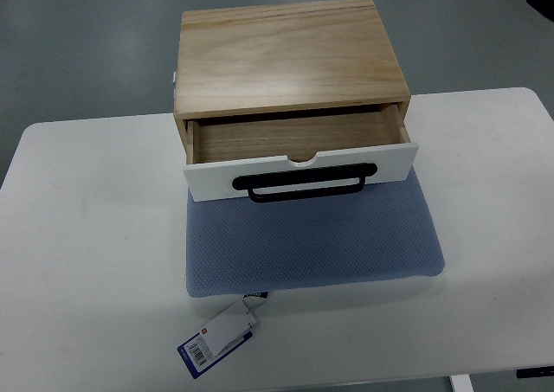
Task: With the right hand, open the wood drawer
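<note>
One view: I look down steeply on my work and only the tip of my right hand reaches into it.
Left hand: out of sight, so I cannot tell how its fingers stand.
Table (78,236): white, spreading across the whole lower part of what I see, with grey floor behind it.
Tag (216,338): a blue and white label with a barcode, lying on the table at the near left corner of the mat.
Mat (312,240): blue, textured, flat on the table; the box stands on its far part.
Wood drawer box (286,59): light wood, standing at the far middle of the table.
Drawer (299,141): already pulled out toward me, its wooden inside bare.
Drawer front (208,177): white, with a small notch in its top edge.
Handle (303,183): black bar across the white front, untouched.
Right hand: just showing at the far right corner; I cannot tell its state.
</note>
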### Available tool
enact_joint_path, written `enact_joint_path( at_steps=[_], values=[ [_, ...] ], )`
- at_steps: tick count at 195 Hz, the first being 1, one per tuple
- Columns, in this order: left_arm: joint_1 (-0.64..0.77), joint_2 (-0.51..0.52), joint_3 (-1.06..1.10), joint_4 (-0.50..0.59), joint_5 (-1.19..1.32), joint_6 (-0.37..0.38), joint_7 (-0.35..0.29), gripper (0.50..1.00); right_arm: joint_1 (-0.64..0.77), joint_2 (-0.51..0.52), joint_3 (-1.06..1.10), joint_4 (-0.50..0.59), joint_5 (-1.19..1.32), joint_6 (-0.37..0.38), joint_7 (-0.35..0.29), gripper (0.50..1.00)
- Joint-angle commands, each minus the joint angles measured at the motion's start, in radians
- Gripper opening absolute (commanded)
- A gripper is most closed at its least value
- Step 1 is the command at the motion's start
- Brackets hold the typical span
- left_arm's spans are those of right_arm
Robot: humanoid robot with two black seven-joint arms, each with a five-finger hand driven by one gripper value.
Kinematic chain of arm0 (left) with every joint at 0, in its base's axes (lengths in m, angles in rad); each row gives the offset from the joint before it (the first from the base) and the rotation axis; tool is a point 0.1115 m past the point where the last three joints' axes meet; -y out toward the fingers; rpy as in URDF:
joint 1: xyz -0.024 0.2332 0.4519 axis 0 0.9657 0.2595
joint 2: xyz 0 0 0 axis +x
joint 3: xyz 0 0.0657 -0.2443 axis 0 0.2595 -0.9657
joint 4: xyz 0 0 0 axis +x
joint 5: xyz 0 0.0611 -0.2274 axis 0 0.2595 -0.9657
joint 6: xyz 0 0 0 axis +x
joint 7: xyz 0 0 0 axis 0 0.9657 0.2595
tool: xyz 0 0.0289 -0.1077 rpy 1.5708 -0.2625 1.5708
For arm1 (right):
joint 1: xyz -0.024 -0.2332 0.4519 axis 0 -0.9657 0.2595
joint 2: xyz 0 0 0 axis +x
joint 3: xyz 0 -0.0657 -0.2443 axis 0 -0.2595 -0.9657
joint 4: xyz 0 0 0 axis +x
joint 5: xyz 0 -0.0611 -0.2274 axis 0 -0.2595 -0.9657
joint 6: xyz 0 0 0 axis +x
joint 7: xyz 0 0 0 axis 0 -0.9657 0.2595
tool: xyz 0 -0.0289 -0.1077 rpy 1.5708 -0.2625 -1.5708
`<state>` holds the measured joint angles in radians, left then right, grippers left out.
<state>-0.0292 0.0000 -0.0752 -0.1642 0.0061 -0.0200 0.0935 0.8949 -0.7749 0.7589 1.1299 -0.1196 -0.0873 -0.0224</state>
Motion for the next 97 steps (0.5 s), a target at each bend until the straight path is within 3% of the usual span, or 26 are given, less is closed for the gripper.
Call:
enact_joint_path(
  at_steps=[1,42,97],
  values=[
    [0.0,0.0,0.0,0.0,0.0,0.0,0.0,1.0,-0.1,0.069,0.097,-0.042,-0.006,-0.011,0.01,0.924],
    [0.0,0.0,0.0,0.0,0.0,0.0,0.0,1.0,-0.24,0.198,0.207,-0.102,-0.029,-0.012,0.038,0.928],
    [0.0,0.0,0.0,0.0,0.0,0.0,0.0,1.0,-0.314,0.272,0.229,-0.127,-0.04,-0.003,0.082,0.93]
  ],
)
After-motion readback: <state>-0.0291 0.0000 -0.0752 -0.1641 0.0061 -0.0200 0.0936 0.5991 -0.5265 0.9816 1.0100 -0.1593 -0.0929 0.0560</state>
